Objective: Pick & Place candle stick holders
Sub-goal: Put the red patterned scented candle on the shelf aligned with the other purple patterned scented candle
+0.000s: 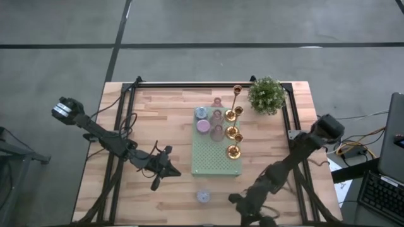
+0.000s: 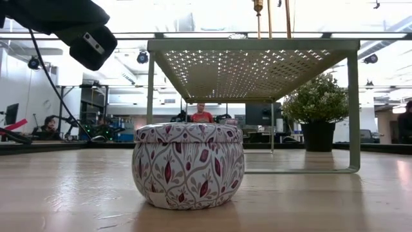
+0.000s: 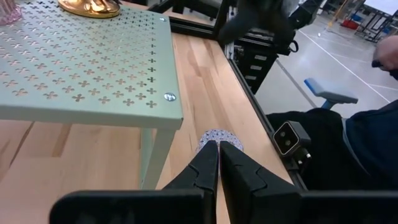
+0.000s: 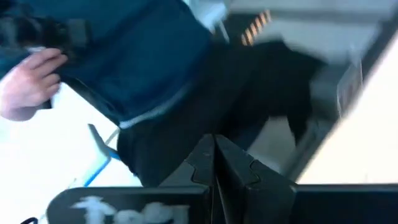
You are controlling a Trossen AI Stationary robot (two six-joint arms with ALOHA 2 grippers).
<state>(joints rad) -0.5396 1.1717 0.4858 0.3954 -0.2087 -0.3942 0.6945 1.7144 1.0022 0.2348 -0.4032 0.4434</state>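
Over on the left, the left gripper [image 1: 155,183] hovers above bare wood with its fingers pinched together and nothing between them, open table all around it and the mat's near-left corner just beside. Moving right, the pale green perforated mat [image 1: 216,157] turns out to be a raised little stand on legs, and the candle stick holders [image 1: 233,132] crowd its far half: gold ones lined up along its right edge, pastel cups beside them. A patterned round tin [image 1: 202,195] sits alone on the table [image 1: 126,195] near the front edge, clear of the stand. The potted plant [image 1: 266,94] holds the far right corner. The right gripper [image 1: 247,216] hangs at the front edge, fingers closed, empty.
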